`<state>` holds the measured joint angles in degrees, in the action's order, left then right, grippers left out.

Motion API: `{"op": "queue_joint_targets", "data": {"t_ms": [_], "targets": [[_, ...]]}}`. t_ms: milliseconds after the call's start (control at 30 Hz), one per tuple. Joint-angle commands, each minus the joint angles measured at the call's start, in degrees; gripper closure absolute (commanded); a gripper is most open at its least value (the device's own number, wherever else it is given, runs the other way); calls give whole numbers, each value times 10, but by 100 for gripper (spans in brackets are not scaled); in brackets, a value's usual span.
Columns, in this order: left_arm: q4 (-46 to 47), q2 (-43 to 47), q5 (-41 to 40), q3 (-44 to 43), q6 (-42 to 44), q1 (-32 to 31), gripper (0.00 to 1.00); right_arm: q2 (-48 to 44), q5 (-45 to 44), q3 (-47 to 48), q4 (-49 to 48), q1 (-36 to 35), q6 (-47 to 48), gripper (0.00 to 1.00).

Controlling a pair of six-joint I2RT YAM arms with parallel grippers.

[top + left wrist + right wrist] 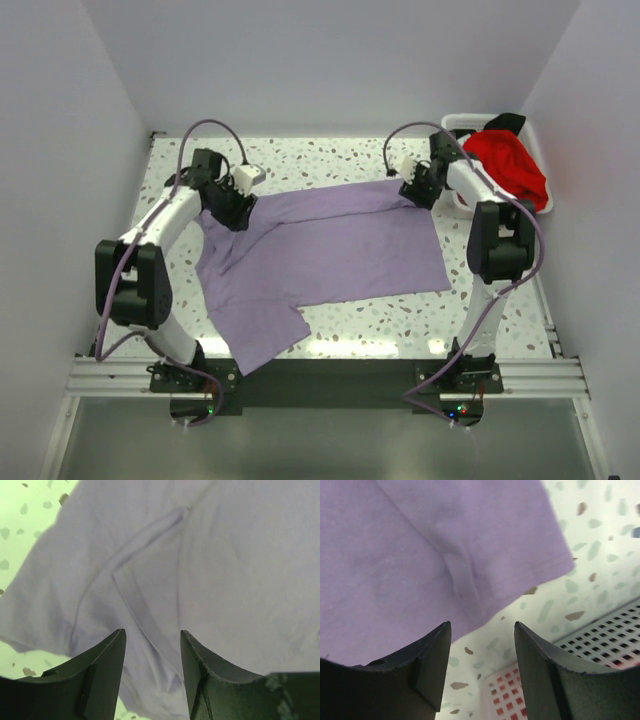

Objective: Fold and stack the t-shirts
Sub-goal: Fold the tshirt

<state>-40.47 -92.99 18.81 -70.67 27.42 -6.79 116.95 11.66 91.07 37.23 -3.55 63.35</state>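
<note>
the lavender t-shirt (330, 250) lies on the speckled table (330, 160) with its far side already folded over towards the near side, its long axis running left to right across the arms and tilting a little, with the left end spilling towards the near edge. the left gripper (235, 208) sits over the far-left corner of the cloth and the right gripper (417, 190) over the far-right corner. from either one, the body of the shirt lies to the near side and inward.

both sets of jaws stand apart with nothing between them. the left wrist view shows only a creased seam below the gap, and the right wrist view shows the cloth's hemmed edge beside bare table and the mesh of the white basket (462, 122).

each arm is nearer its own end, so the fold of the far edge towards the near side suited both together. which end is the collar is hard to tell from above.

the red t-shirt (512, 165) and the black t-shirt (507, 122) wait bunched in the basket, unfolded
</note>
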Motion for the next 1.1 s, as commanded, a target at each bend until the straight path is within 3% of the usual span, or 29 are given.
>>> {"op": "queue_joint_targets", "data": {"t_ms": [0, 233, 767, 867, 1067], "targets": [[59, -64, 4, -66, -89, 9, 48, -4, 39, 80, 71, 6, -56, 43], [65, -151, -9, -119, -115, 11, 49, 29, 73, 154, 140, 6, -138, 49], [63, -197, -3, -116, -105, 10, 48, 17, 73, 132, 137, 7, -148, 50], [58, -192, 18, -116, -101, 10, 53, 19, 69, 133, 136, 7, -146, 50], [42, -166, 52, -112, -85, 6, 81, 21, 65, 139, 134, 6, -146, 50]]}}
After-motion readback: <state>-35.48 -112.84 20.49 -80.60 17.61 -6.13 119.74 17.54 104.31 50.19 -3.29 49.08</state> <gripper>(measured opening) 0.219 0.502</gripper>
